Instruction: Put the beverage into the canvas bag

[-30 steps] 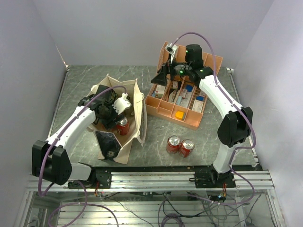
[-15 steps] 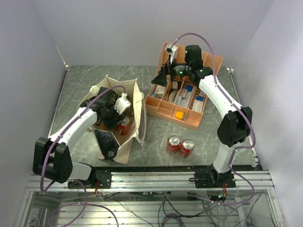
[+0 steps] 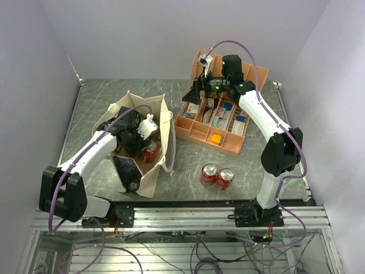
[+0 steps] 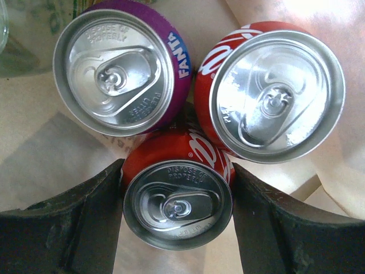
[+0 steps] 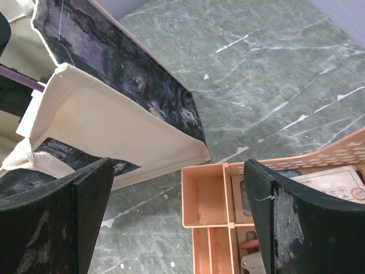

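Note:
The cream canvas bag [image 3: 166,123] stands open at the left, its dark mottled panel [image 3: 128,171] at the near end. My left gripper [image 3: 142,141] is inside it, shut on a red cola can [image 3: 150,153]. In the left wrist view the fingers [image 4: 85,222] press both sides of this upright can [image 4: 178,204], which sits beside a purple Fanta can [image 4: 117,71] and another red can [image 4: 278,94] on the bag floor. My right gripper [image 3: 197,91] is open and empty, hovering over the left end of the orange organizer [image 3: 197,132]. The bag also shows in the right wrist view [image 5: 108,123].
Two more red cans [image 3: 209,173] [image 3: 224,178] stand upright on the table near the front, right of the bag. The orange divided organizer [image 5: 202,194] holds small boxes and packets. The bag's loop handle [image 3: 171,160] hangs down its right side.
My left gripper has moved a little further into the bag with the red can. The right arm has barely moved.

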You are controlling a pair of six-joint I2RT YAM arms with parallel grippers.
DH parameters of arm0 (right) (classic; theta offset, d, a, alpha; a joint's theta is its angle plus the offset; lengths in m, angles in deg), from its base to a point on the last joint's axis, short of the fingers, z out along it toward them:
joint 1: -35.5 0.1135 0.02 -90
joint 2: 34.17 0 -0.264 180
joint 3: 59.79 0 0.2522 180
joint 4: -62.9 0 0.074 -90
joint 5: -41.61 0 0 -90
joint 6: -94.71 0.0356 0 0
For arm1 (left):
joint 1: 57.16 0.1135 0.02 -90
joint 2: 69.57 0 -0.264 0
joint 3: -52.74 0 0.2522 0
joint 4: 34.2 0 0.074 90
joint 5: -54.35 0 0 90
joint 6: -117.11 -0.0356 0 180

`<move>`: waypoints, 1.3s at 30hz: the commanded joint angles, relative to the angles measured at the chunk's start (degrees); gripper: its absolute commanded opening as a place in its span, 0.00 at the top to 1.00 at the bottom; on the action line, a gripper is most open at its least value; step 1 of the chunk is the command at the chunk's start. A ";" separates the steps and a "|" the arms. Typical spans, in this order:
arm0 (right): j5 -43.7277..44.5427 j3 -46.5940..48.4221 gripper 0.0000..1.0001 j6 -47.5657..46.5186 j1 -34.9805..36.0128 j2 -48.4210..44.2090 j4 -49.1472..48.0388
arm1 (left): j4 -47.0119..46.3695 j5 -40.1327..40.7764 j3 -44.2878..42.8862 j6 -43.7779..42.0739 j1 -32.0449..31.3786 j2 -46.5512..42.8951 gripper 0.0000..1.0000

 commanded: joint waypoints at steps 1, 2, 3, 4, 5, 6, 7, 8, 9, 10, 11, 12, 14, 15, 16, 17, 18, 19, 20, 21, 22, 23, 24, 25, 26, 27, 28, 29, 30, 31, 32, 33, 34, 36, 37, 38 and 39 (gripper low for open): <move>0.33 0.41 0.04 -0.44 0.34 -0.19 -0.45 | 2.44 -2.47 -1.22 -2.02 0.86 -1.51 0.57; 0.25 0.42 0.04 -0.44 0.34 -0.11 -0.50 | 3.17 -2.75 -1.43 -2.07 0.89 -1.60 0.56; 0.16 0.42 0.04 -0.36 0.33 -0.06 -0.56 | 3.83 -2.85 -1.61 -2.22 0.94 -1.64 0.55; 0.03 0.45 0.04 -0.28 0.34 -0.02 -0.60 | 4.39 -3.00 -1.69 -2.40 0.94 -1.64 0.55; -0.02 0.50 0.04 -0.19 0.34 -0.01 -0.61 | 5.08 -3.20 -1.74 -2.64 0.95 -1.72 0.55; -0.02 0.50 0.04 -0.16 0.30 -0.02 -0.61 | 5.46 -3.41 -1.70 -2.72 0.95 -1.80 0.56; -0.02 0.48 0.04 -0.10 0.34 -0.01 -0.72 | 5.95 -3.72 -1.78 -2.84 0.95 -1.82 0.57; -0.02 0.43 0.04 -0.02 0.34 -0.08 -0.70 | 6.51 -4.19 -1.91 -2.99 0.95 -1.89 0.58; 0.05 0.34 0.04 0.04 0.34 -0.15 -0.81 | 6.75 -4.53 -1.80 -3.00 0.99 -1.91 0.58; 0.06 0.25 0.04 0.15 0.34 -0.18 -0.89 | 7.06 -4.96 -1.64 -2.92 0.95 -1.84 0.58; 0.06 0.24 0.04 0.23 0.30 -0.25 -0.92 | 7.56 -5.45 -1.62 -3.09 0.95 -1.76 0.59; 0.13 0.18 0.04 0.41 0.38 -0.24 -1.04 | 7.69 -5.77 -1.42 -3.07 0.97 -1.71 0.59; 0.22 0.07 0.04 0.44 0.34 -0.28 -0.98 | 8.20 -6.55 -1.27 -3.15 1.03 -1.73 0.61; 0.28 0.07 0.04 0.44 0.34 -0.35 -1.04 | 8.49 -7.02 -1.25 -3.29 1.14 -1.80 0.63; 0.32 0.02 0.04 0.44 0.34 -0.36 -0.98 | 8.83 -7.43 -1.25 -3.36 1.14 -1.96 0.66; 0.36 -0.02 0.04 0.44 0.34 -0.44 -0.96 | 9.22 -7.78 -1.29 -3.53 1.25 -2.11 0.69; 0.33 -0.09 0.04 0.44 0.34 -0.45 -0.98 | 9.76 -8.12 -1.44 -3.60 1.26 -2.17 0.71; 0.41 -0.11 0.04 0.48 0.41 -0.49 -0.96 | 10.49 -8.24 -1.57 -3.62 1.34 -2.16 0.71; 0.41 -0.25 0.04 0.59 0.38 -0.58 -1.19 | 10.86 -8.63 -1.49 -3.61 1.42 -2.22 0.72; 0.42 -0.36 0.04 0.69 0.47 -0.54 -1.37 | 10.94 -9.22 -1.26 -3.75 1.47 -2.39 0.72; 0.35 -0.33 0.04 0.66 0.55 -0.47 -1.32 | 10.83 -9.69 -0.77 -4.12 1.47 -2.62 0.72; 0.33 -0.17 0.04 0.65 0.64 -0.39 -1.32 | 10.62 -9.78 -0.46 -4.33 1.47 -2.81 0.72; 0.39 -0.05 0.04 0.58 0.69 -0.30 -1.18 | 10.71 -9.57 -0.13 -4.59 1.47 -2.94 0.71; 0.48 -0.03 0.04 0.47 0.69 -0.34 -1.17 | 10.53 -9.16 0.30 -4.86 1.47 -3.05 0.70; 0.57 -0.09 0.04 0.44 0.73 -0.43 -1.21 | 10.26 -8.57 0.68 -5.04 1.47 -3.14 0.69; 0.54 -0.11 0.04 0.44 0.77 -0.37 -1.24 | 9.37 -8.07 1.22 -5.16 1.47 -3.16 0.68; 0.51 -0.11 0.04 0.44 0.78 -0.33 -1.20 | 8.63 -7.89 1.62 -5.19 1.47 -3.10 0.67; 0.50 -0.11 0.04 0.44 0.82 -0.28 -1.12 | 7.90 -7.97 1.87 -5.19 1.47 -2.85 0.65; 0.57 -0.07 0.04 0.37 0.86 -0.28 -1.06 | 7.09 -7.93 2.13 -5.15 1.49 -2.37 0.64; 0.69 -0.03 0.04 0.24 0.93 -0.27 -0.98 | 6.55 -8.04 2.17 -5.11 1.48 -1.69 0.63; 0.88 0.04 0.04 0.14 0.93 -0.32 -0.92 | 6.18 -8.31 2.08 -5.22 1.50 -0.87 0.62; 1.08 0.06 0.04 0.05 1.03 -0.36 -0.83 | 5.93 -8.51 1.90 -5.42 1.47 -0.12 0.60; 1.24 0.07 0.04 -0.06 1.06 -0.44 -0.75 | 5.86 -8.45 1.70 -5.65 1.47 0.67 0.59; 1.49 0.02 0.04 -0.45 1.12 -0.62 -0.46 | 5.23 -8.05 1.24 -5.68 1.48 1.66 0.57; 1.74 -0.08 0.04 -0.52 1.13 -0.75 -0.47 | 4.83 -7.62 1.21 -5.76 1.47 1.83 0.56; 1.89 -0.33 0.04 -0.60 1.18 -0.86 -0.46 | 4.39 -7.36 1.32 -5.89 1.47 1.80 0.54; 2.03 -0.43 0.04 -0.69 1.21 -0.95 -0.46 | 4.28 -7.38 1.31 -5.96 1.47 1.86 0.53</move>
